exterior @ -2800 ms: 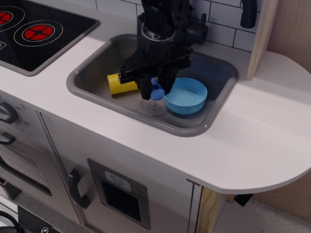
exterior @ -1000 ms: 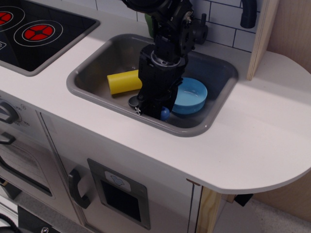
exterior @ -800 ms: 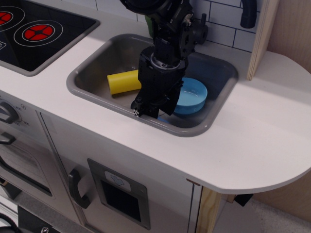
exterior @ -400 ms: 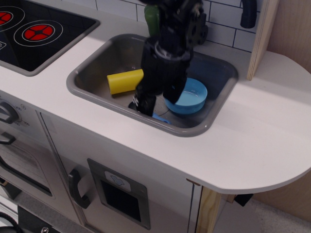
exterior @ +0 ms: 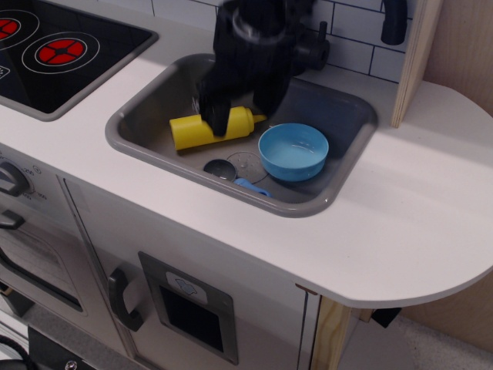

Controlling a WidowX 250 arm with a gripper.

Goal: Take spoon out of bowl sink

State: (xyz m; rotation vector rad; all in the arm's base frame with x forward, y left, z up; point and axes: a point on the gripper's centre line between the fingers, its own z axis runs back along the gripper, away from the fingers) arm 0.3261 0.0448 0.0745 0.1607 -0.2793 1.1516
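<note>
The spoon [exterior: 233,176] lies on the floor of the grey sink [exterior: 139,132], near its front wall, grey scoop to the left and blue handle to the right. The light-blue bowl [exterior: 293,151] stands empty in the sink, just right of the spoon. My gripper [exterior: 237,104] is blurred above the sink's middle, over the yellow bottle, its jaws apart and holding nothing.
A yellow squeeze bottle [exterior: 202,128] lies on its side in the left part of the sink. A black hob [exterior: 54,54] is at the far left. A black tap [exterior: 314,46] and tiled wall stand behind the sink. White counter [exterior: 400,208] spreads to the right.
The gripper carried the spoon from beside the bowl, set it down on the sink floor by the front wall, let go and rose up and left.
</note>
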